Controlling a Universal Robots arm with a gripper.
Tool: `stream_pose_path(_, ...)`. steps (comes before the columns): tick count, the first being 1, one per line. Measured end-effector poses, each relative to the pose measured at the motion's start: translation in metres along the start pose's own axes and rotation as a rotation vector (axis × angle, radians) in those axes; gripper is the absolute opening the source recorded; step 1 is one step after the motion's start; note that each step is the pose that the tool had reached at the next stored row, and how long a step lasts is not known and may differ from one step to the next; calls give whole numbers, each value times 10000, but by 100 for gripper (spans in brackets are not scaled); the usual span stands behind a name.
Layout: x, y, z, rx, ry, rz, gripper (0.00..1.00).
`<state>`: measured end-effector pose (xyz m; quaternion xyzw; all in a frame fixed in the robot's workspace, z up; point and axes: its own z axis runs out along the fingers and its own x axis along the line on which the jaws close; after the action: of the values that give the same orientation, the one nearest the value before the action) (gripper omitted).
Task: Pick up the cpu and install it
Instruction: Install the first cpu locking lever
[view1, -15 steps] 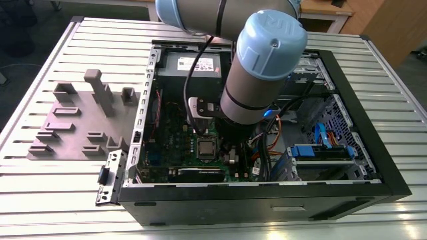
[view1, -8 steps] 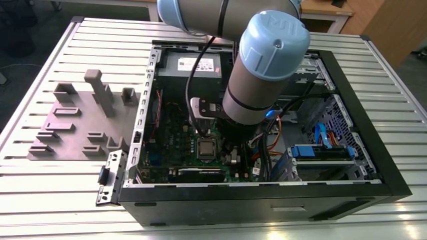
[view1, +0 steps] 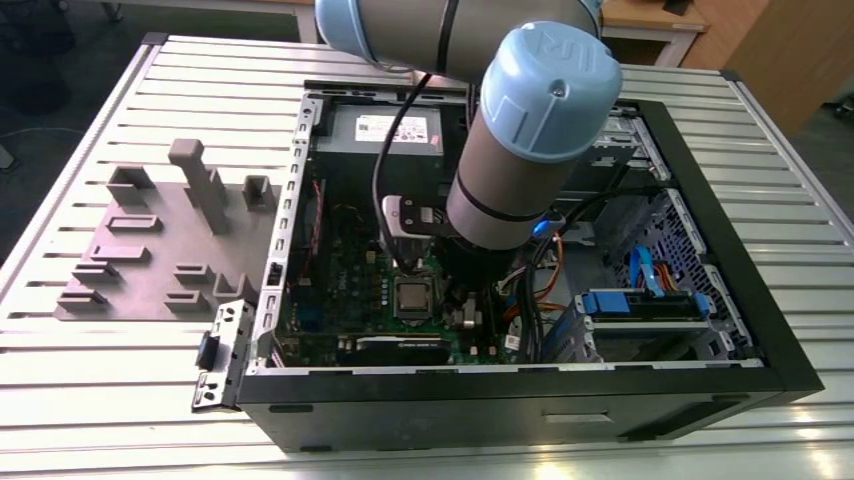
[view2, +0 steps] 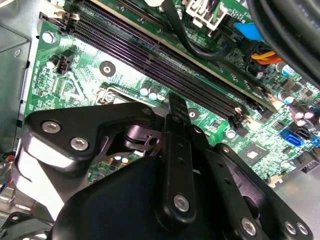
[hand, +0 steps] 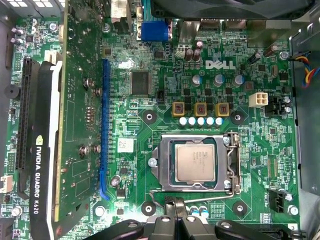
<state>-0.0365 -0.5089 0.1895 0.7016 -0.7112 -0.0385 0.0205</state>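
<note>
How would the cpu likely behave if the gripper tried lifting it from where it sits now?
The cpu looks flat, rigid and probably light. Its smooth metal top may be slippery. It sits low inside the socket frame, so its edges likely offer little to grip.

The exterior view looks down from above and off to one side, standing well back, so the whole open computer case (view1: 534, 300) on the slatted worktop (view1: 120, 390) is seen, with the arm (view1: 521, 140) reaching into it. The first wrist view faces almost straight down at the motherboard (hand: 150, 105) from close by. The second wrist view looks along the same board at a slant, probably nearer, past black gripper linkage (view2: 175, 165). Both wrist views share that board.
</note>
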Motion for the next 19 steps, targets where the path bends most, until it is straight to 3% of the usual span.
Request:
stream_pose_path(7, 1, 4, 21, 0, 0, 0, 11)
stream_pose_path(12, 1, 64, 25, 1, -5, -1, 11)
stream_pose_path(19, -1, 75, -81, 1, -10, 0, 11)
